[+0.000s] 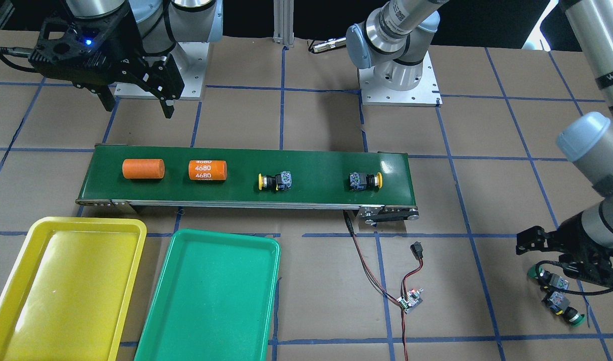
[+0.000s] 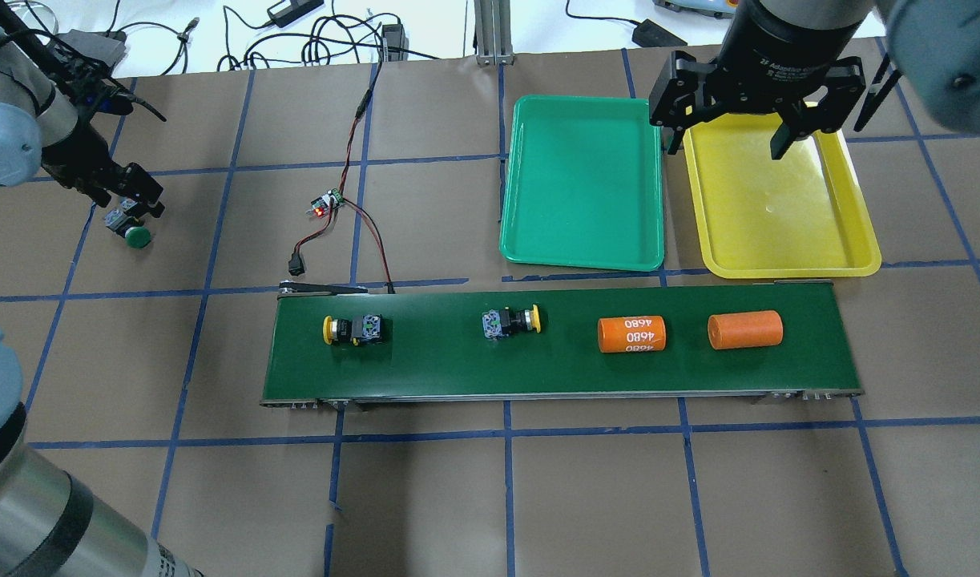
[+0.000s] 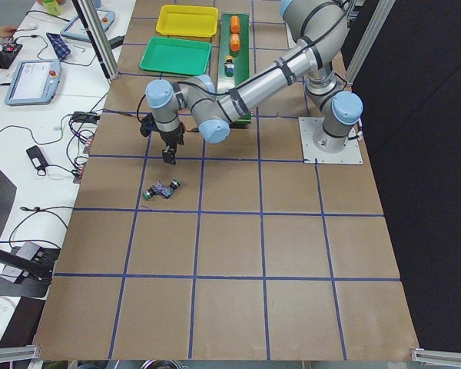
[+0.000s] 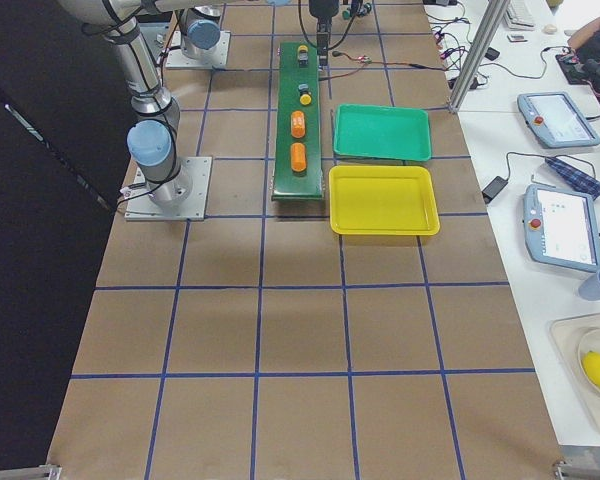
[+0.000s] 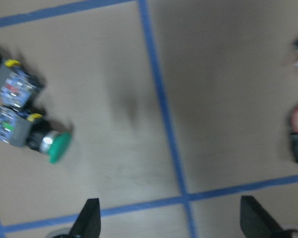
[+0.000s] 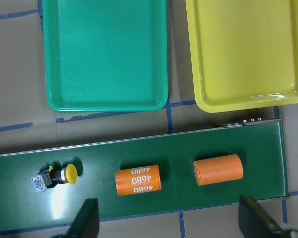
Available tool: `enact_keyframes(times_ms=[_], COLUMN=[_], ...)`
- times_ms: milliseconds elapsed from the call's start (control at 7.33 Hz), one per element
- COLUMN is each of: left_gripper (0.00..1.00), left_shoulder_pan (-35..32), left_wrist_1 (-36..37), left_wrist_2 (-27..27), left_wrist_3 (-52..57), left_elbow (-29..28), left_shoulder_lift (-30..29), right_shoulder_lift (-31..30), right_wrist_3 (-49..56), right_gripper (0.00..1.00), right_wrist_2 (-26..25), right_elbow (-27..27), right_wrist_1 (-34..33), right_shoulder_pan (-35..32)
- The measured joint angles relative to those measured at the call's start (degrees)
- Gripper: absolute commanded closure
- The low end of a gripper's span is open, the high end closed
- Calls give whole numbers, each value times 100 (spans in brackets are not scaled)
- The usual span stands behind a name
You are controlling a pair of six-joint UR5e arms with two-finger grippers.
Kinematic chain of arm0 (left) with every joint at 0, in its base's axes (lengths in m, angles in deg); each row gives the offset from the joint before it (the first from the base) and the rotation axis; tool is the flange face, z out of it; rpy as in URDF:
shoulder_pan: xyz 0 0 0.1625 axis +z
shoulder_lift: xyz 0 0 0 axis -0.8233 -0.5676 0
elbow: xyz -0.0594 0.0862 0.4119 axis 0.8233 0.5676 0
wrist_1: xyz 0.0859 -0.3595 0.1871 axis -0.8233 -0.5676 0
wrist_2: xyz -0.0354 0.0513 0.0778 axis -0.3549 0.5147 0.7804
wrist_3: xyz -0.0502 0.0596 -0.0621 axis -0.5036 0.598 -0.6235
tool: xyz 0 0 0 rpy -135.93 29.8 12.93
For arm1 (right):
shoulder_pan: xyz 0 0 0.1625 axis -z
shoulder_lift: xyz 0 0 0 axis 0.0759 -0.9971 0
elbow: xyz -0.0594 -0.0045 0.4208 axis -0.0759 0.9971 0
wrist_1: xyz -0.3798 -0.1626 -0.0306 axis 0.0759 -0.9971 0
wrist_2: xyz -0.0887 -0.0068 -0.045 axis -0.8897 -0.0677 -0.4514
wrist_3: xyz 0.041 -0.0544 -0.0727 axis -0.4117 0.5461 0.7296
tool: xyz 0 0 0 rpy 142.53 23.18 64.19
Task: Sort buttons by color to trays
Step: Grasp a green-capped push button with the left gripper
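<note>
while both arms hang above the table, i see the left gripper [image 5: 171, 223] with its fingers spread wide and nothing between them. the two green buttons [image 5: 27, 134] lie side by side on the brown paper [image 5: 114, 99] at ten o'clock from it in its wrist view. overhead, the right gripper [image 2: 726, 143], fingers also apart and empty, shows over the yellow tray [image 2: 778, 208] at its twelve o'clock edge, with the green tray [image 2: 582, 184] at the yellow tray's nine o'clock. the two yellow buttons [image 2: 352, 329] lie on the conveyor belt [image 2: 457, 369], and the orange cylinders [image 2: 632, 335] are at their three o'clock.
</note>
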Motion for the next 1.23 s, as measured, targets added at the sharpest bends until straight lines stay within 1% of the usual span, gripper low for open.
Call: enact_keyframes(times_ms=[273,409,682,1228], left_gripper=[0,0,0,0], left_shoulder_pan=[205,321,478,511], left_wrist_1=[252,348,405,541], left_wrist_2=[-18,-136,-327,-357], left_wrist_3=[1353,1748,2007,2423], left_elbow=[-160,-168,-218,-360], left_shoulder_lift=[-406,-519,-682,-853], right_shoulder_lift=[1,-2,-4,-5], right_wrist_3=[0,0,0,0], right_gripper=[0,0,0,0], right_wrist_2=[0,0,0,0], right_elbow=[0,0,0,0], right_wrist_1=[0,0,0,0], right_shoulder_pan=[0,0,0,0])
